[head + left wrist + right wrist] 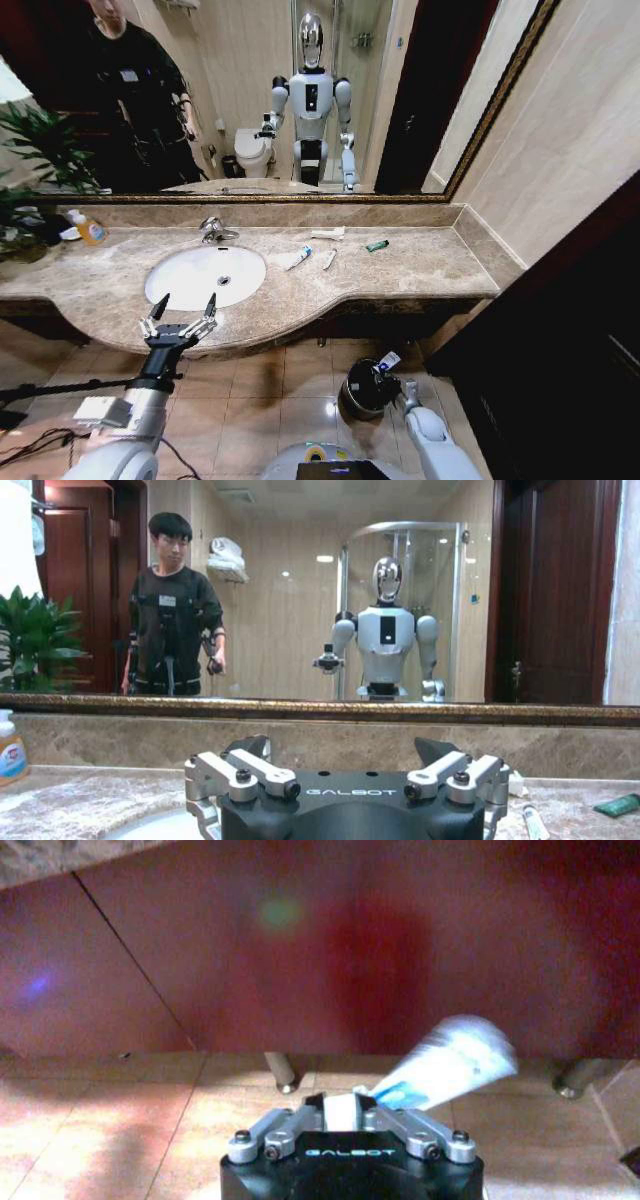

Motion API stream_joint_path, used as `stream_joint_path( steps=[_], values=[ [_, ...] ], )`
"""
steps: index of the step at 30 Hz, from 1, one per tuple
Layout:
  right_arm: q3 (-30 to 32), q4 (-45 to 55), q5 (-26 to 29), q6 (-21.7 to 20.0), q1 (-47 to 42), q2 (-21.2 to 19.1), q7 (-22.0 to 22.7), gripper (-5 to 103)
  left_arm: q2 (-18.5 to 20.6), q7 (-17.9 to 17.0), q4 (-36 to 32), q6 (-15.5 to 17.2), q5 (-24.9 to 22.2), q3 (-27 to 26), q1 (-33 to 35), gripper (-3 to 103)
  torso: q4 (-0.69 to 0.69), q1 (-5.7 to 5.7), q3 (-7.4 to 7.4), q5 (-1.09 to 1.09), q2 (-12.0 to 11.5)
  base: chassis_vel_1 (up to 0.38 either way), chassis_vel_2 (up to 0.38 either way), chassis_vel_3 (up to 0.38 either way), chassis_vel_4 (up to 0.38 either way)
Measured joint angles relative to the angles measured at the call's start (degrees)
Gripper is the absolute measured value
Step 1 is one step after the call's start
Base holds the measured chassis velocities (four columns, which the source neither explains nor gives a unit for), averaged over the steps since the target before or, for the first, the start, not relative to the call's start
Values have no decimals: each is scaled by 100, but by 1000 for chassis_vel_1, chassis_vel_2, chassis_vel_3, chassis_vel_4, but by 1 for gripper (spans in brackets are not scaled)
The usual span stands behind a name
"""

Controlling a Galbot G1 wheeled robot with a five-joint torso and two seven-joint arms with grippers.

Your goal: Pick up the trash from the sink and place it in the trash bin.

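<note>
The white oval sink (190, 285) is set in a marble countertop. Trash lies on the counter beside the basin: a white tube with a blue end (298, 258), two slim white packets (328, 259) (328, 233) and a green piece (377, 245). My left gripper (185, 308) hovers open over the counter's front edge just before the basin, with nothing between its fingers (250, 748). Low on the floor side, my right gripper (384, 368) is shut on a white and blue tube (450, 1063), right above the black trash bin (358, 395).
A chrome faucet (212, 232) stands behind the basin. An orange-yellow soap bottle (90, 230) and a plant (30, 150) are at the counter's left end. The mirror (250, 90) runs along the back wall. Tiled floor (270, 390) lies under the counter; a dark panel (560, 330) stands to the right.
</note>
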Motion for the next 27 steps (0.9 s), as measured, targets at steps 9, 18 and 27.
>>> stream_joint_path(
  steps=[9, 18, 27],
  values=[
    [38, -342, -370, 34, 49, 201, -221, 13, 0, 0, 0, 0, 0, 0, 0, 100, -1, 0, 0, -1, 0, 0, 0, 0, 0],
    [66, -388, -441, 282, -24, 271, -86, 46, 0, 0, 0, 0, 0, 0, 0, 100, 0, 0, 0, -1, 0, 0, 0, 0, 0],
    [76, -104, -412, 282, -204, 308, -66, 78, 0, 0, 0, 0, 0, 0, 0, 100, -1, 0, 0, 0, 0, 0, 0, 0, 0]
  ],
)
